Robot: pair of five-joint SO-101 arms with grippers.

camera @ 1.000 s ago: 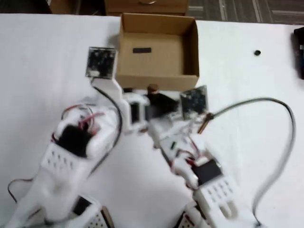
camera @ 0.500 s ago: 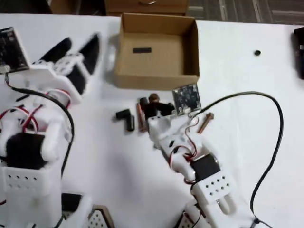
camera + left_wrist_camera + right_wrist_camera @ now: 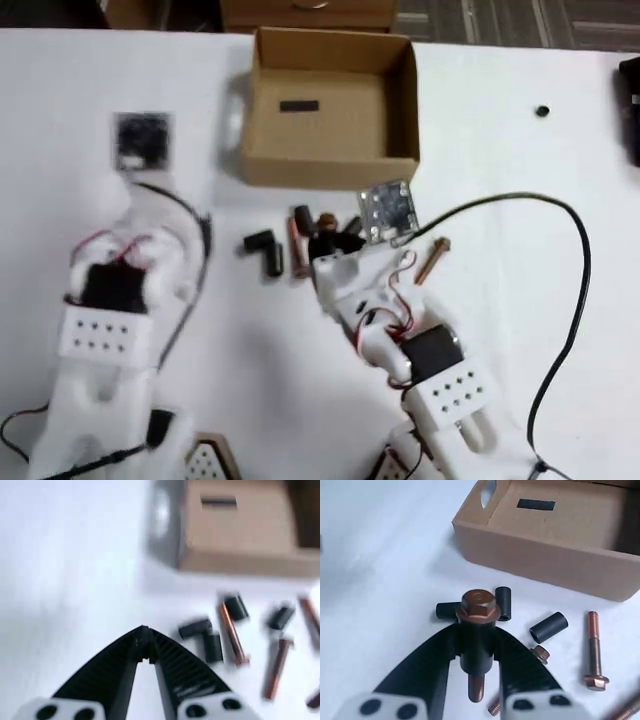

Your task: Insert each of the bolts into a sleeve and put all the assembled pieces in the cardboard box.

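1. High view: the right gripper (image 3: 325, 238) sits just in front of the cardboard box (image 3: 320, 168), among loose sleeves (image 3: 262, 245) and loose bolts (image 3: 432, 258). The left arm (image 3: 110, 310) stands well away from the box
2. Left wrist view: the left gripper (image 3: 145, 642) has its fingers pressed together on nothing, over bare table (image 3: 60, 570) short of the box
3. Right wrist view: the right gripper pinches a black sleeve (image 3: 476, 652) with a bolt (image 3: 479, 605) through it, near the box's front wall
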